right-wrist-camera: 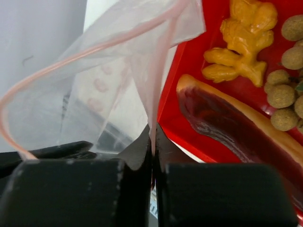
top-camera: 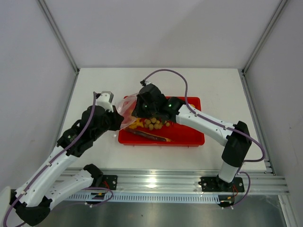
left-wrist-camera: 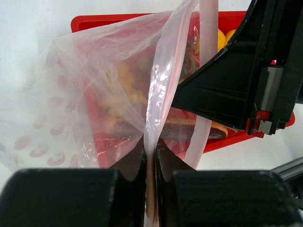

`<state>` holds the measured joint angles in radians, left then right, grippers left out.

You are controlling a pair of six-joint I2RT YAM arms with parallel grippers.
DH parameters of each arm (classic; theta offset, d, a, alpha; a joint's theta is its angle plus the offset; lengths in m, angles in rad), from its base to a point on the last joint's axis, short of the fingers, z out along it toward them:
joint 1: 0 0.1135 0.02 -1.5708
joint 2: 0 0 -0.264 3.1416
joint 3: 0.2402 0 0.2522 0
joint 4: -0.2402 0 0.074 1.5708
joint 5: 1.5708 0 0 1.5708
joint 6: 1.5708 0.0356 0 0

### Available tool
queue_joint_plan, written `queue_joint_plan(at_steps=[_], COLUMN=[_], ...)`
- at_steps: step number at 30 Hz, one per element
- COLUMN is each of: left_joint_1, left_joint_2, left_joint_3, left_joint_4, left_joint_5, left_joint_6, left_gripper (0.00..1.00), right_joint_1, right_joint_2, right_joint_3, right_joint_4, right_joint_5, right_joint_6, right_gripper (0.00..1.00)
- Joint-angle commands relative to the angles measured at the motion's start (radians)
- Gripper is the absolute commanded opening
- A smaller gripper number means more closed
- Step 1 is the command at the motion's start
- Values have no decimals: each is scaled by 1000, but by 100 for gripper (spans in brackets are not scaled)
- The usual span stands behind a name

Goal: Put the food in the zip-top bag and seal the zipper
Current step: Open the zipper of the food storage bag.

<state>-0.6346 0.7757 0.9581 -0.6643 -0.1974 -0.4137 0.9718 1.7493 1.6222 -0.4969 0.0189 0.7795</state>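
The clear zip-top bag (top-camera: 127, 109) with pink dots hangs held up over the left end of the red tray (top-camera: 189, 139). My left gripper (top-camera: 118, 122) is shut on one side of the bag's mouth, seen close in the left wrist view (left-wrist-camera: 150, 151). My right gripper (top-camera: 138, 108) is shut on the other side, seen in the right wrist view (right-wrist-camera: 153, 137). The pinkish zipper (right-wrist-camera: 94, 49) curves open. In the tray lie the orange chunks (right-wrist-camera: 239, 33), the tan round fruits (right-wrist-camera: 279, 94) and the dark red-brown stick (right-wrist-camera: 227, 123). A yellow fruit (left-wrist-camera: 220, 40) peeks out behind my right arm.
The tray's left end (right-wrist-camera: 173, 99) is below my right fingers. White walls with metal posts enclose the table on three sides. A metal rail (top-camera: 180, 182) runs along the near edge.
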Motion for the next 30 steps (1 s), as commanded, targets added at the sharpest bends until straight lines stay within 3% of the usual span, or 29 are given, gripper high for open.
queue_joint_plan(at_steps=[1, 5, 8, 12, 22, 25, 30], left_joint_1=[-8, -7, -8, -7, -14, -16, -19], left_joint_2=[-16, -16, -15, -4, 17, 19, 22], left_joint_3=[21, 48, 74, 113, 120, 128, 133], left_joint_4=[40, 37, 26, 5, -17, -20, -32], left_joint_5=[16, 10, -11, -48, -82, -82, -83], left_joint_6=[4, 29, 55, 85, 96, 95, 96], left_gripper=[14, 41, 52, 59, 47, 34, 22], right_joint_1=[28, 68, 99, 119, 140, 148, 150], right_joint_2=[-36, -31, -4, 29, 56, 70, 75], right_joint_3=[62, 113, 174, 226, 291, 315, 324], right_joint_4=[27, -31, -86, -123, -163, -192, -201], right_joint_5=[35, 87, 153, 177, 234, 271, 294], right_joint_6=[0, 4, 30, 53, 72, 58, 49], right_gripper=[0, 0, 0, 0, 0, 0, 0])
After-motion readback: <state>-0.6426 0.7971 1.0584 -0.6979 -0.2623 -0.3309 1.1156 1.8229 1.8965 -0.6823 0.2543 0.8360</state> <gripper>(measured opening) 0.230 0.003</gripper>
